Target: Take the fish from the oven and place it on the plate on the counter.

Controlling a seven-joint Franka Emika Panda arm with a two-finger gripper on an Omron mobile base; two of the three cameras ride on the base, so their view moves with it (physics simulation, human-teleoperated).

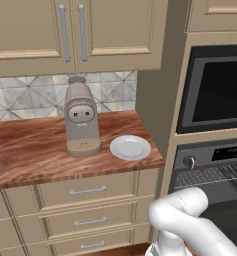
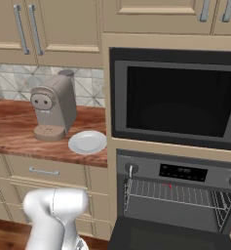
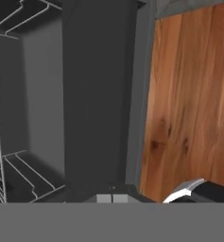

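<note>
Gripper: working low, near the open oven; the hand view looks past the dropped door edge into the cavity and onto wood floor. Fingertips are not clearly visible, so whether the jaws are apart or together cannot be told.

Oven (image 2: 175, 195): dark built-in unit under a black glass-fronted appliance (image 2: 178, 100). Door hangs down and open; wire rack (image 2: 178, 191) exposed just beneath the control panel. Cavity side rails also appear in the hand view (image 3: 9, 175).

Counter (image 1: 35, 145): reddish-brown wood grain over beige drawers, to the oven's left.

Coffee machine (image 1: 81, 117): stands mid-counter, just beside the plate, apart from it.

Plate (image 1: 130, 147): small, white, empty, near the counter's front right corner, close to the oven-side edge.

Fish (image 2: 170, 186): tiny red speck on the rack, set back from the rack's front edge and near its middle; also faintly seen in the left base view (image 1: 202, 170). Shape too small to read.

Step in hand, as judged: reaching into the oven for the fish. Doing it well likely calls for raising the hand from the door level to rack height, entering between panel and rack without snagging wires, spreading the jaws across the fish's narrow width, and gripping gently.
</note>
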